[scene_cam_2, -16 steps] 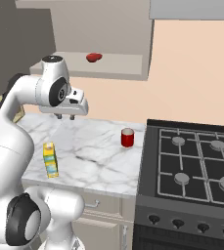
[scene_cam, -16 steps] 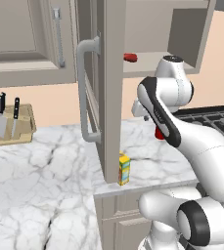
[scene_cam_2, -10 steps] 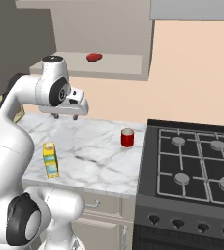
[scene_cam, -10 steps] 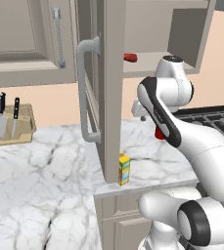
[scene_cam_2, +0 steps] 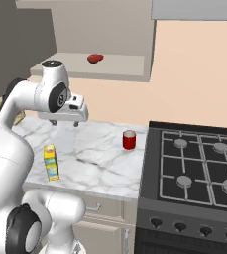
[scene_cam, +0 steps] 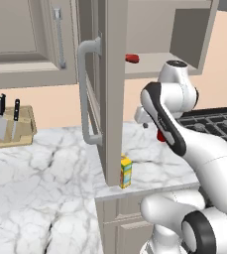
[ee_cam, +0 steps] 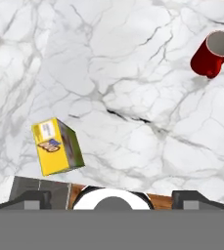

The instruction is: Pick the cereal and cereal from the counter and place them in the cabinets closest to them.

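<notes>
The arm and hand had moved slightly since the earlier frames; the objects stood as before. We found the hand (scene_cam_2: 64,122) suspended above the surface (scene_cam_2: 100,158), pointing downward, level with the space below the open cabinet (scene_cam_2: 110,67). Its jaws stood wide apart and held nothing.

We noted the narrow yellow cereal box (scene_cam_2: 50,162) upright on the surface near its front edge, just beside the robot's body in the right base view. In the left base view the same box (scene_cam: 126,171) stood close behind the edge of the open cabinet door (scene_cam: 112,89), near the corner of the surface. The hand view looked down on it (ee_cam: 57,146), toward the lower left, well apart from the fingertips (ee_cam: 30,199) at the bottom.

We recorded a red cup (scene_cam_2: 129,140) upright on the surface, near the black gas hob (scene_cam_2: 197,168) and well apart from the cereal box. A small red object (scene_cam_2: 95,58) lay on the cabinet's shelf; we could not tell what it was. A knife block (scene_cam: 8,126) with two knives sat at the far left of the surface.
</notes>
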Controlling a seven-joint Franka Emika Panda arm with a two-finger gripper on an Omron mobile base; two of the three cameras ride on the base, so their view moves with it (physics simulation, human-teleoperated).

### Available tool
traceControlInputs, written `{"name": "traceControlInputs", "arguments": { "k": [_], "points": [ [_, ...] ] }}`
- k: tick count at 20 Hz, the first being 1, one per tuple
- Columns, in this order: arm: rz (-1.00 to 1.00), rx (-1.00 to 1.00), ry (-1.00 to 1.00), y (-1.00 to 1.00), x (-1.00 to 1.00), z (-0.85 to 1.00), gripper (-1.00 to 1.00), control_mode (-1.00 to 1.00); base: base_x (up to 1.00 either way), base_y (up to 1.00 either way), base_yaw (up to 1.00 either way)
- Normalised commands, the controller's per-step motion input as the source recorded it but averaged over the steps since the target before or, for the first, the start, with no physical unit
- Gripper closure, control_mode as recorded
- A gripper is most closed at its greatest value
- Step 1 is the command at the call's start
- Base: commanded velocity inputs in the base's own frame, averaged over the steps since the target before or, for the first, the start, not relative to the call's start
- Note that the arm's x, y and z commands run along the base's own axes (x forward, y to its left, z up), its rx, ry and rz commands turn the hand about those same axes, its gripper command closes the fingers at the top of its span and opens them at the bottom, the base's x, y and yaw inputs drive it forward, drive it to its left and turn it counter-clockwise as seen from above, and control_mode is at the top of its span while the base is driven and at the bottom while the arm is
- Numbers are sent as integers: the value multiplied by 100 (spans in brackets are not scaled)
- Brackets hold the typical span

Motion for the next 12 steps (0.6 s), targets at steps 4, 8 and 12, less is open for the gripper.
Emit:
{"name": "traceControlInputs", "arguments": {
  "k": [4, 8, 12],
  "points": [
    [8, -1, 0, 0, -24, -25, -100, -100, 0, 0, 0],
    [12, -2, 0, 0, -22, -34, -100, -100, 0, 0, 0],
    [13, -5, 2, 1, -23, -40, -100, -100, 0, 0, 0]
  ]
}}
